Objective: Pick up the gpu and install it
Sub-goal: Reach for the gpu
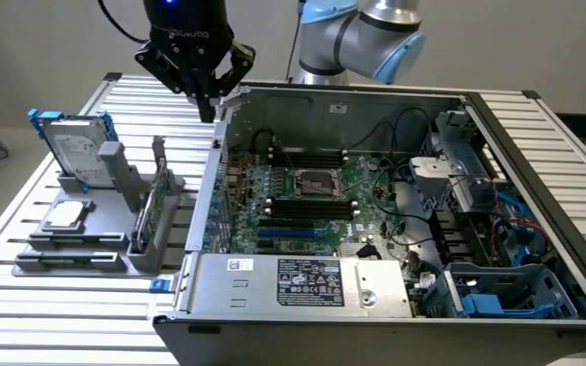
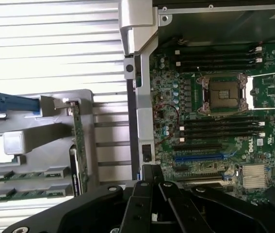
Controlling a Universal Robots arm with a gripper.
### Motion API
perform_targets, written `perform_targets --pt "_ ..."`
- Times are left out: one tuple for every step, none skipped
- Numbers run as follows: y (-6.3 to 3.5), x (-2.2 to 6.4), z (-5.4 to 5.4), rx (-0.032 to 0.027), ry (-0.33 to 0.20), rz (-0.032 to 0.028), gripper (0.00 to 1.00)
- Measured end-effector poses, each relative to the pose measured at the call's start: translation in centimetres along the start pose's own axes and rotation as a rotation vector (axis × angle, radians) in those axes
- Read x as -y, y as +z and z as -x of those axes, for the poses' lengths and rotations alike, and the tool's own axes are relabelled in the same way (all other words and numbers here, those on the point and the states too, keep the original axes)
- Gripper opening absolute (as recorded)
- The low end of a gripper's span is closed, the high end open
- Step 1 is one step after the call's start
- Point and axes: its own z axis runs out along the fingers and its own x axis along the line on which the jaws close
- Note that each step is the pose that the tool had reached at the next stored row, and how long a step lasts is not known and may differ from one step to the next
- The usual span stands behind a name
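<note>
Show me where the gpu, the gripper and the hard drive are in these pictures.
gpu (image 1: 149, 213): exterior view, middle of the upright card's edge.
gripper (image 1: 208, 113): exterior view, at its closed fingertips.
hard drive (image 1: 73, 152): exterior view, on its silver face.

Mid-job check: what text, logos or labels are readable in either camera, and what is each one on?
"ROBOTIQ": on the body of the gripper, exterior view.
"DELL": printed in white on the motherboard, wrist view.
Too small to read: the print on the power supply label.
Too small to read: the white sticker beside that label.
</note>
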Motion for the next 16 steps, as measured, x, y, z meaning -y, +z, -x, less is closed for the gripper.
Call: perform_targets --pt "0.02 0.16 -0.5 -0.0001 0.0 -0.0001 0.11" --pt "0.07 0.3 -0.9 0.0 0.0 -0.0001 0.11" --pt "0.13 0.44 -1.3 0.0 0.0 0.0 0.11" --pt "0.22 0.55 -1.8 -0.0001 0.0 -0.0001 0.11" --pt "0.35 0.63 -2.2 -0.0001 0.0 -0.0002 0.11" --pt "0.49 0.69 -2.7 -0.0001 0.0 -0.0001 0.11" --pt "0.65 0.75 -3.2 0.0 0.0 -0.0001 0.11" --pt "0.82 0.79 -3.6 0.0 0.0 -0.0001 0.11" --pt "0.99 0.84 -4.1 0.0 0.0 -0.0001 0.11" --pt "1.14 0.88 -4.5 -0.0001 0.0 -0.0001 0.11" --pt "1.3 0.92 -5.0 -0.0001 0.0 -0.0001 0.11" --pt "1.44 0.96 -5.4 -0.0002 0.0 -0.0002 0.11" --pt "1.59 1.0 -5.9 0.0 0.0 -0.0001 0.11" --pt "1.73 1.04 -6.3 -0.0001 0.0 -0.0002 0.11" --pt "1.88 1.08 -6.8 0.0 0.0 -0.0002 0.11" --pt "2.02 1.12 -7.3 -0.0001 0.0 -0.0003 0.11"
